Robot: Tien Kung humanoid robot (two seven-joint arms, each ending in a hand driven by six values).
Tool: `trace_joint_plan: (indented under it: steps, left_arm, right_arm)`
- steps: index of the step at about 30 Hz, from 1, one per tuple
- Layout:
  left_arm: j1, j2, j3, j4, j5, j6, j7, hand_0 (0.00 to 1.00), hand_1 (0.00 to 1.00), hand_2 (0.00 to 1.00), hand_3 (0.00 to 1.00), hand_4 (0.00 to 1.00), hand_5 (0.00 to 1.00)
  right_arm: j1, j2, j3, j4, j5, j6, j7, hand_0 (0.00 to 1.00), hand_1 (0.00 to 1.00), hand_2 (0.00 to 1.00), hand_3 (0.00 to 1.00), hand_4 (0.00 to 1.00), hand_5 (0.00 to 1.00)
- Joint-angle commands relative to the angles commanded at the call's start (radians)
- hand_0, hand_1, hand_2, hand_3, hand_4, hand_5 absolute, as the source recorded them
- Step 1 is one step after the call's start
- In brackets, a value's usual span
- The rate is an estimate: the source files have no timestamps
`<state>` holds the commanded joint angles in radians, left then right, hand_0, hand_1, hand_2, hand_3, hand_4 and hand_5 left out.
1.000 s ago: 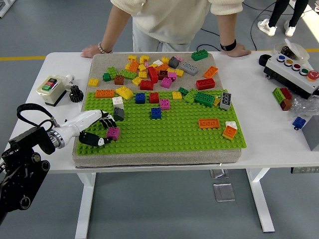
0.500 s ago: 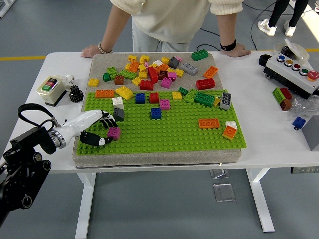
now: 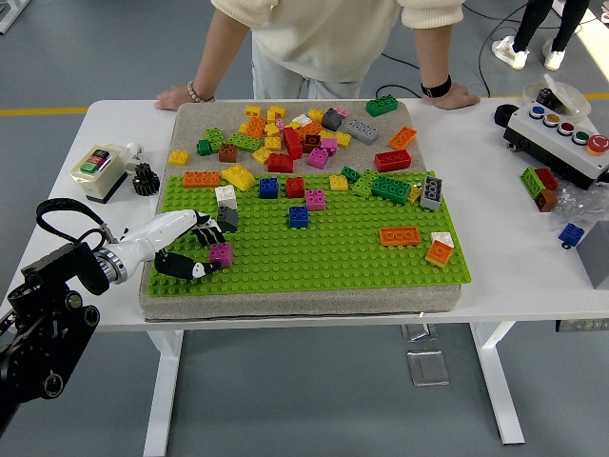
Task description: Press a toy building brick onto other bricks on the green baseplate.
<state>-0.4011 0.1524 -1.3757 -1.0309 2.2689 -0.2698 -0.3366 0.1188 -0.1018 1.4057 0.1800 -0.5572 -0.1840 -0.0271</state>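
Head view. Flat studded green plastic baseplate (image 3: 324, 257) lying on a grey felt mat (image 3: 190, 119) atop the white table (image 3: 514, 248). Left hand (image 3: 186, 246) reaching over the baseplate's left edge, fingers curled narrow around a small magenta plastic brick (image 3: 221, 253); black thumb tip (image 3: 198, 270) just left of and below the brick, dark fingers (image 3: 205, 229) just above it. Brick sitting low on the baseplate's left portion, touching the studs as far as visible. Grey-and-white brick stack (image 3: 225, 208) standing just above the fingers. Loose multicoloured bricks (image 3: 285, 138) heaped beyond the baseplate's far edge. Person's hands (image 3: 177, 96) resting on the table past the mat.
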Motion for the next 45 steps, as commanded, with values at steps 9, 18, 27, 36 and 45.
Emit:
trace_joint_plan:
  steps: [9,18,27,36,45]
  left_arm:
    - [-0.002,-0.001,0.001,0.007,0.000,0.006,-0.001,0.730,0.581,0.578,0.554,0.783,0.186]
    - [-0.006,-0.007,0.009,0.021,0.000,0.024,-0.002,0.732,0.587,0.579,0.556,0.796,0.202]
    - [-0.006,-0.003,0.004,0.012,0.000,0.025,-0.003,0.735,0.589,0.578,0.552,0.816,0.219]
    - [-0.005,-0.002,-0.006,0.000,0.000,0.026,-0.016,0.762,0.608,0.580,0.554,0.833,0.228]
    - [0.011,0.008,-0.023,-0.064,0.000,-0.034,-0.029,0.801,0.633,0.592,0.564,0.871,0.242]
  right_arm:
    - [0.000,0.002,-0.002,0.000,0.000,-0.004,0.003,0.727,0.661,0.709,0.581,0.916,0.500]
    - [0.000,0.003,-0.003,0.000,0.002,-0.007,0.003,0.727,0.662,0.708,0.581,0.916,0.499]
    - [-0.001,0.004,-0.003,0.000,0.002,-0.007,0.004,0.727,0.662,0.708,0.580,0.915,0.498]
    - [-0.002,0.004,-0.005,0.000,0.001,-0.005,0.005,0.727,0.662,0.708,0.580,0.914,0.495]
    - [-0.002,0.005,-0.006,0.000,0.002,-0.004,0.005,0.727,0.662,0.708,0.580,0.914,0.495]
